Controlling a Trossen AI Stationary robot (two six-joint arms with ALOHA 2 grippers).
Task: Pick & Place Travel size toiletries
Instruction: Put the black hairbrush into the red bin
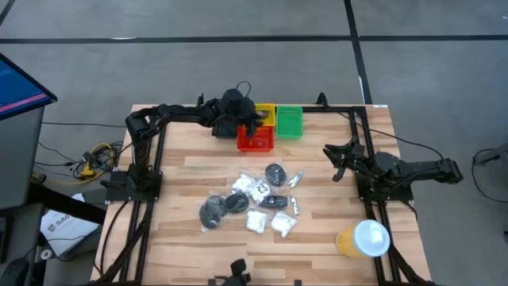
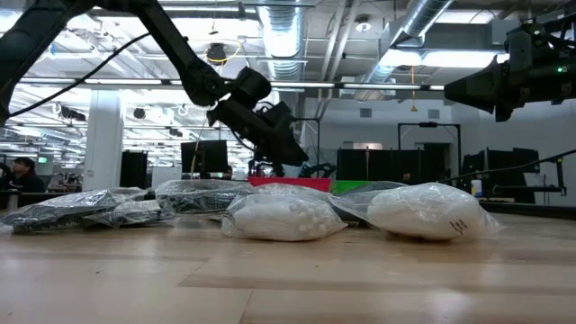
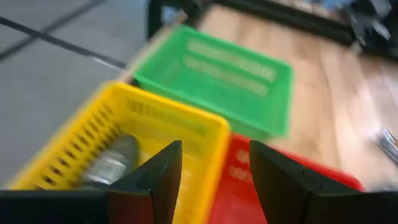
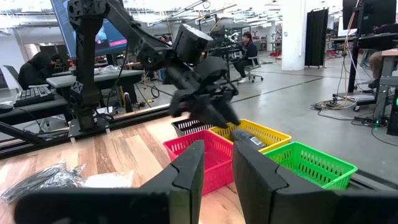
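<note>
left claw (image 3: 211,180) part open over yellow bin (image 3: 155,124) | right claw (image 4: 214,168) narrow, empty | no legible writing

The black bin (image 4: 186,126) is largely hidden behind the red bin (image 4: 205,155) and the left gripper (image 1: 252,121). In the left wrist view, a dark grey item in the yellow bin (image 3: 124,134) is blurred and partly covered by a finger (image 3: 158,180). The orange cup (image 1: 361,240) is seen from above only. Packet (image 1: 255,189) markings cannot be read.
</note>
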